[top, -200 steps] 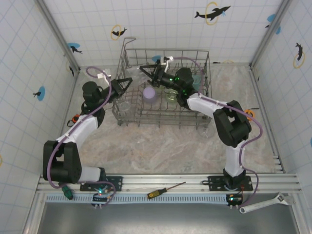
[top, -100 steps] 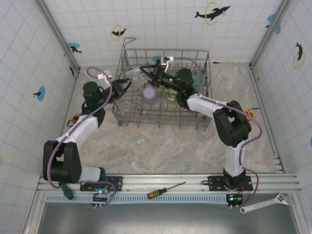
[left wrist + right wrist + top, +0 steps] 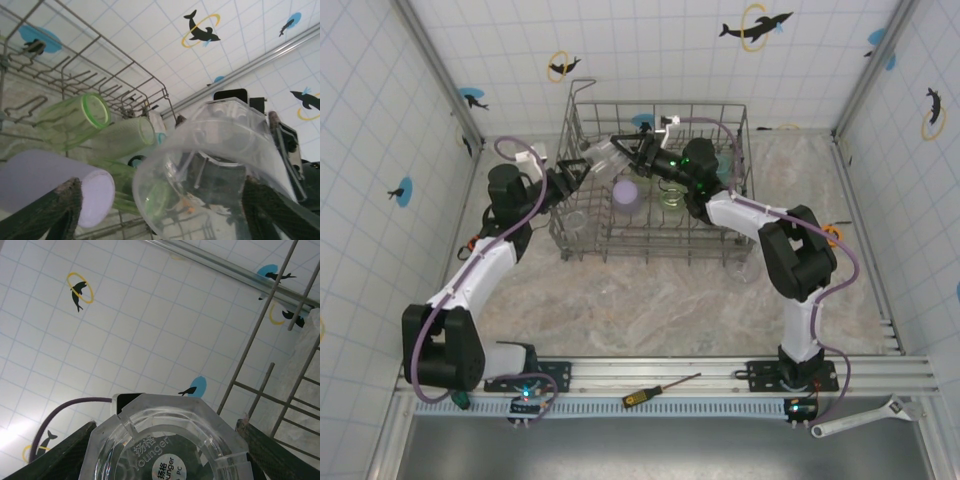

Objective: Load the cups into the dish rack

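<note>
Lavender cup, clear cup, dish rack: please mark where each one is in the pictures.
lavender cup (image 3: 40,182), left wrist view, on its side wall.
clear cup (image 3: 167,440), right wrist view, on its base.
dish rack (image 3: 650,243), top external view, on its near wall.

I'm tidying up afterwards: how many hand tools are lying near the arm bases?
2. A screwdriver lies midway along the near rail; a wrench lies at the near right corner. More could be hidden beneath the dish rack.

The left tool (image 3: 583,167) has opened wide and edged toward the clear cup (image 3: 603,155).
</note>
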Action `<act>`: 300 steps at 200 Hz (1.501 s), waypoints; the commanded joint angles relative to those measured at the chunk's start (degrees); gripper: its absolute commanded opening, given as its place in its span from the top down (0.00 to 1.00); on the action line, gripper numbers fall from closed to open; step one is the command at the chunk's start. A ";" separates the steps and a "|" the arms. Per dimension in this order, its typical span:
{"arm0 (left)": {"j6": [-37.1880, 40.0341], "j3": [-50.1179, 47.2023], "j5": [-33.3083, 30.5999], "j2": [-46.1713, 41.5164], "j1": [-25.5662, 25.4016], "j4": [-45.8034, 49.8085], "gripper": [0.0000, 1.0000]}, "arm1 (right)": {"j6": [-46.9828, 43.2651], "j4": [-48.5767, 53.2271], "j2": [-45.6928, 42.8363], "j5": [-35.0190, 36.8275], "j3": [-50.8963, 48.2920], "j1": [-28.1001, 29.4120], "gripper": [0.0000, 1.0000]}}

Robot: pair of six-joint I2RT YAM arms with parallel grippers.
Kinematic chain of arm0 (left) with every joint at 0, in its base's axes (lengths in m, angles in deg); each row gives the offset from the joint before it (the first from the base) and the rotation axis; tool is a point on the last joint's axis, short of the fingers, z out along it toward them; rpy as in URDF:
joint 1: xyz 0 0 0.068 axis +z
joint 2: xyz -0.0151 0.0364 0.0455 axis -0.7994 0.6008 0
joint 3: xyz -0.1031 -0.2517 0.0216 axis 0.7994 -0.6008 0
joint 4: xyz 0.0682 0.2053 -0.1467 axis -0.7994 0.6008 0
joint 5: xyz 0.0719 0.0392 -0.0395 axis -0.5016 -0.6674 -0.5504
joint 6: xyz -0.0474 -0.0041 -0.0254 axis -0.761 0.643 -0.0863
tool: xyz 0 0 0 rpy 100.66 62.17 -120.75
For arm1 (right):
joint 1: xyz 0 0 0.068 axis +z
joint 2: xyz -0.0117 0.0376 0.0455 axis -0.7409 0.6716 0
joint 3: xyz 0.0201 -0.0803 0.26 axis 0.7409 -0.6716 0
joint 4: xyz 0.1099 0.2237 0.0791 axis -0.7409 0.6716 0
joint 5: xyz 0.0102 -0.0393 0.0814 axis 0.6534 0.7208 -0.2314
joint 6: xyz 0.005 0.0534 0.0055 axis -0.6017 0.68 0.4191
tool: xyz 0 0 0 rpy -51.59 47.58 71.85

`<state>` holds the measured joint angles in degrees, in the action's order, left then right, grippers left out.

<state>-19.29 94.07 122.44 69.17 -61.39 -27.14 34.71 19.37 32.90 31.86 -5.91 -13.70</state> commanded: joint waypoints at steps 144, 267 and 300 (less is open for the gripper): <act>10.21 10.74 -10.78 -5.32 0.10 18.95 0.02 | -13.35 13.01 2.63 5.00 11.49 -1.59 0.60; 25.73 14.30 -34.93 -11.92 0.21 36.39 0.02 | -44.61 44.76 9.47 12.94 30.68 5.61 0.61; 26.13 12.38 -37.25 -12.05 1.08 36.85 0.02 | -53.42 52.48 11.08 18.08 34.11 7.89 0.60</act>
<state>4.44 107.67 89.15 57.96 -61.15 7.72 -8.74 65.27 42.58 44.95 24.18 -7.06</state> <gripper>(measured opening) 0.975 0.698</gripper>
